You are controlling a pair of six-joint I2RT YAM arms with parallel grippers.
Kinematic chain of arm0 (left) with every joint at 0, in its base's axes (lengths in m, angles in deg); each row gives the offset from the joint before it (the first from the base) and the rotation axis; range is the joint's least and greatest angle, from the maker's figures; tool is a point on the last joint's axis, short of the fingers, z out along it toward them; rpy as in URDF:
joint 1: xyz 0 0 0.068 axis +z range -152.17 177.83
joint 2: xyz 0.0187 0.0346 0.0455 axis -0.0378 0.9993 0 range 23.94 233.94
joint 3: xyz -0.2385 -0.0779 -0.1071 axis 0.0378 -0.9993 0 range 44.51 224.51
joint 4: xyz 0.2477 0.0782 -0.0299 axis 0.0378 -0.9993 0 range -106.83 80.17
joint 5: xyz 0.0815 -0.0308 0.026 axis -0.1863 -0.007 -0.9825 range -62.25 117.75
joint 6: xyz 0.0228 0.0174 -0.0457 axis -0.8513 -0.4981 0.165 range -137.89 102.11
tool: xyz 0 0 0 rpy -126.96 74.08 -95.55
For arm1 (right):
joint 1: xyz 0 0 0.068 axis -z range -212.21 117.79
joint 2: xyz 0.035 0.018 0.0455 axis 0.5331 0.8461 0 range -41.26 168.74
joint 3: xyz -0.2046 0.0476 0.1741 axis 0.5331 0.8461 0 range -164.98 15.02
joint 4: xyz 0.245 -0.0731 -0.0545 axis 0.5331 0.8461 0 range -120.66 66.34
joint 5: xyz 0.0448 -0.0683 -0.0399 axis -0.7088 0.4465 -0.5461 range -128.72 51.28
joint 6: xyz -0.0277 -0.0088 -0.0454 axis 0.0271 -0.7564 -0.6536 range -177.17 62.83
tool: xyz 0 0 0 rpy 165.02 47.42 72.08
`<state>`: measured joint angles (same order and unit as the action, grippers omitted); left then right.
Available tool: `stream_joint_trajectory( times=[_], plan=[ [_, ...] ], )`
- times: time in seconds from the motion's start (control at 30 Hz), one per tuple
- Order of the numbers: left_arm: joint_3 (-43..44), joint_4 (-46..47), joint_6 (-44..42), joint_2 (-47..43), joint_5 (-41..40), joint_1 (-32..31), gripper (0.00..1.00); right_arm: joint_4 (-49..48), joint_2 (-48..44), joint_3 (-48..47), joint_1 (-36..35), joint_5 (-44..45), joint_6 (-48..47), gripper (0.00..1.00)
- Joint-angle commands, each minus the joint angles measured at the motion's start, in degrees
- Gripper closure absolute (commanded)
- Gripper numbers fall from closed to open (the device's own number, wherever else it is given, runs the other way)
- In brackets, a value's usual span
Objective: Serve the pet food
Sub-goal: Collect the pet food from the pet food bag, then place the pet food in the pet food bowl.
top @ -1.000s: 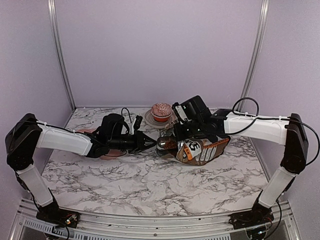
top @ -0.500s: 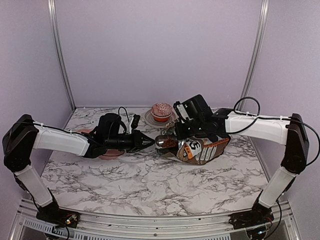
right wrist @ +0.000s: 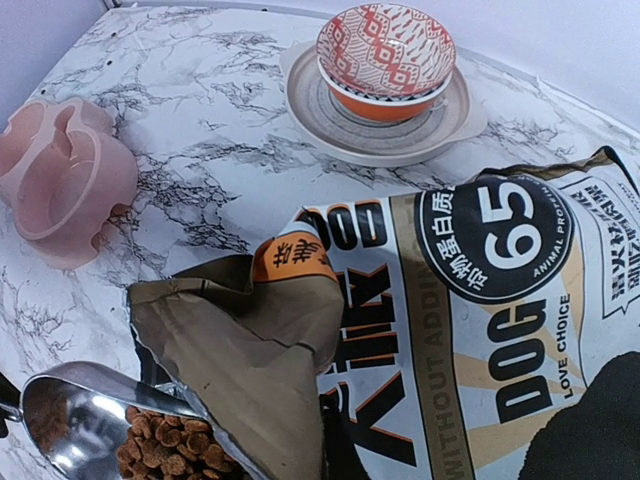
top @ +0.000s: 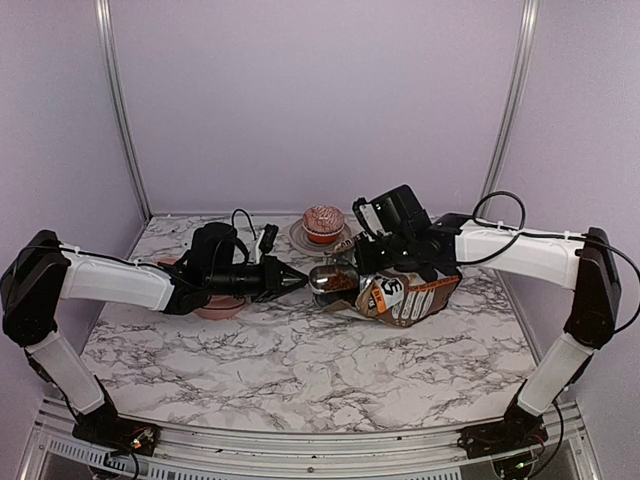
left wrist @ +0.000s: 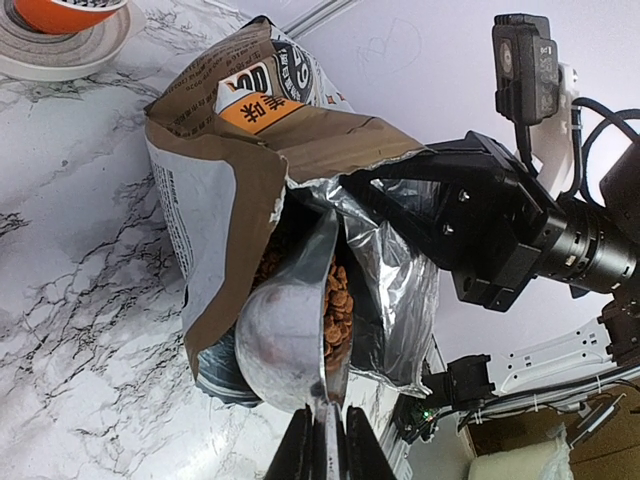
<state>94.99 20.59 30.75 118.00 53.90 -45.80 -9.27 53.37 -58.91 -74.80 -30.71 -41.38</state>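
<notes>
A metal scoop [left wrist: 290, 340] holds a heap of brown pet food [left wrist: 338, 312] at the torn mouth of the printed pet food bag [left wrist: 215, 180]. My left gripper [left wrist: 322, 455] is shut on the scoop's handle. From above, the left gripper [top: 298, 281] points right, with the scoop [top: 333, 281] just left of the bag [top: 410, 295]. My right gripper [top: 384, 262] is shut on the bag's top edge and keeps it tilted, mouth to the left. In the right wrist view the bag [right wrist: 480, 320] fills the lower right, hiding the fingers, and the scoop [right wrist: 70, 415] with pet food [right wrist: 160, 448] shows at the lower left.
A pink bowl [top: 215, 302] sits on the marble table under my left forearm; it is also in the right wrist view as the pink bowl [right wrist: 60, 175]. An orange patterned bowl [right wrist: 385, 55] stands on a beige plate [right wrist: 330, 120] at the back. Purple walls close three sides.
My left gripper has risen a little, with the filled scoop still at the bag's mouth. The right arm and bag have shifted slightly right.
</notes>
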Motion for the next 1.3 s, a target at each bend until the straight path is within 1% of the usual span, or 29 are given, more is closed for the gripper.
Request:
stream_joint_trajectory(
  times=[0.0, 0.63, 1.07, 1.27],
  plan=[
    [-0.04, 3.34, -0.15, -2.68, 1.26, 0.48, 1.00, -4.02, -2.40, -1.21, 2.87, 3.51, -1.29, 1.00],
    [0.66, 6.89, 4.11, -4.75, 4.70, 1.63, 1.00, -3.52, -3.74, -0.93, 5.68, 3.24, -2.42, 1.00],
    [0.56, 7.09, 5.17, -8.10, 5.33, 2.24, 1.00, -3.36, -4.84, -0.21, 8.08, 2.54, -2.84, 1.00],
    [0.67, 7.20, 6.09, -9.21, 5.55, 2.46, 1.00, -4.49, -6.72, 1.44, 11.88, 0.37, -2.47, 1.00]
  ],
)
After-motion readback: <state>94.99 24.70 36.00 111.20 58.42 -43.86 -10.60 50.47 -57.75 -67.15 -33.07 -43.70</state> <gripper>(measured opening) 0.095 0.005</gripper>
